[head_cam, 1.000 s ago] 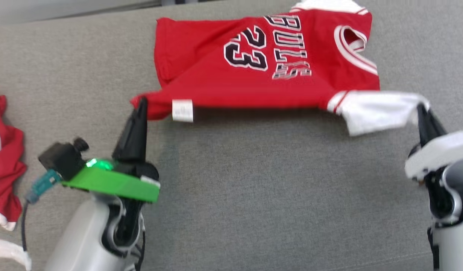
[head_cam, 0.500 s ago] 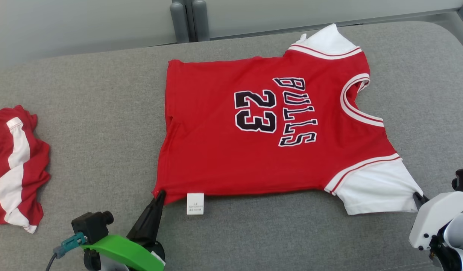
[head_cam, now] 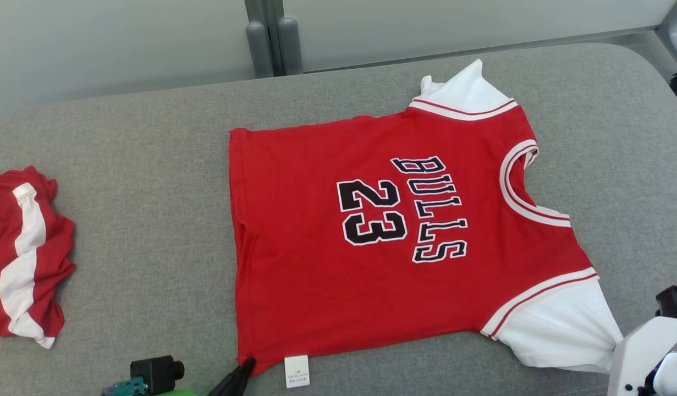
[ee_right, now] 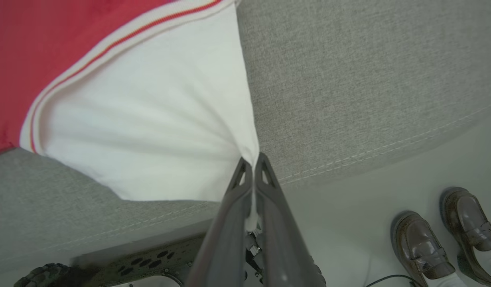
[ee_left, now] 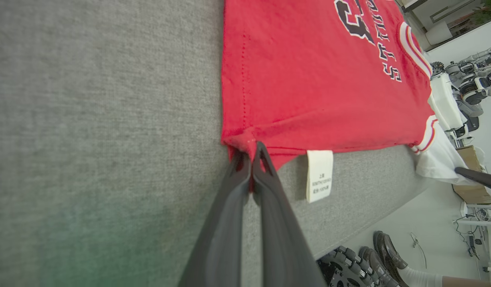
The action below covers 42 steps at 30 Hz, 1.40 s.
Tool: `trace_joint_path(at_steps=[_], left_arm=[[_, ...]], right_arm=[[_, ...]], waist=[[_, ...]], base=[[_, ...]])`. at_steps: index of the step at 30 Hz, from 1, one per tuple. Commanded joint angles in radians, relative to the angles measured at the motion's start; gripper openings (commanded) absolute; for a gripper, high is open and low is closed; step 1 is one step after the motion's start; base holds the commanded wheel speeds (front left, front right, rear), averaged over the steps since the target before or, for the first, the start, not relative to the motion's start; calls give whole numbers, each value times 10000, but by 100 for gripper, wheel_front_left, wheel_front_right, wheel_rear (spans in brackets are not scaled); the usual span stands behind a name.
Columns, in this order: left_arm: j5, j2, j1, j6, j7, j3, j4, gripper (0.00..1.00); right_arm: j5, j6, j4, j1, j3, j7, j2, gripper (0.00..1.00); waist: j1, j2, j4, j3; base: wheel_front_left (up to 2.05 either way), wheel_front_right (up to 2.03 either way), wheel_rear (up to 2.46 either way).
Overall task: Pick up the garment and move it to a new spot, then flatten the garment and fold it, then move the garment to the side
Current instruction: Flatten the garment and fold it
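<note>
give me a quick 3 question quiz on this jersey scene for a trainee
1. True or false: the left gripper hangs open above the jersey.
2. Which part does the right gripper pinch? A) a hood B) the white sleeve C) a pocket
3. Fill in: the number printed on the jersey is ___.

Key: 1 false, it is shut on the hem corner; 2 B; 3 23.
</note>
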Motion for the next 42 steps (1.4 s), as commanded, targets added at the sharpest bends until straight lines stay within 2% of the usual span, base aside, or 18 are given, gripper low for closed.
trace_joint_path(at_steps=[1,6,11,17,27,32,42], left_arm=[[-92,146,206,6,-125,128,-71,0],[-172,153,240,-5,-463,231,-599,0],[-214,-8,-284,-19,-774,246,-1196,0],[-321,-109,-1057,-24,-591,221,-1445,0],[38,-725,-2843,240,-512,348,68,0],[230,-1141,-3581,341,-744,417,1155,0],[396,-1638,-4354,202,-1229,336,2583,0]], right_arm=[[67,-14,-209,78,-163,29,-55,0],[611,-14,-510,67,-172,-196,-44,0],[1659,-11,-852,-394,137,-709,-46,0],[2257,-11,-818,-1334,211,-1438,-44,0],[1825,-11,1140,-3743,335,-2594,-42,0],[1431,-11,2232,-4748,258,-3552,-39,0],[1005,-11,3861,-5814,498,-4635,-48,0]], waist=[[1,0,-16,-26],[1,0,22,-53],[1,0,59,-57],[1,0,53,63],[1,0,164,608],[1,0,211,899],[1,0,346,1262]], base=[[0,0,0],[0,0,0],[0,0,0],[0,0,0],[0,0,0],[0,0,0],[0,0,0]])
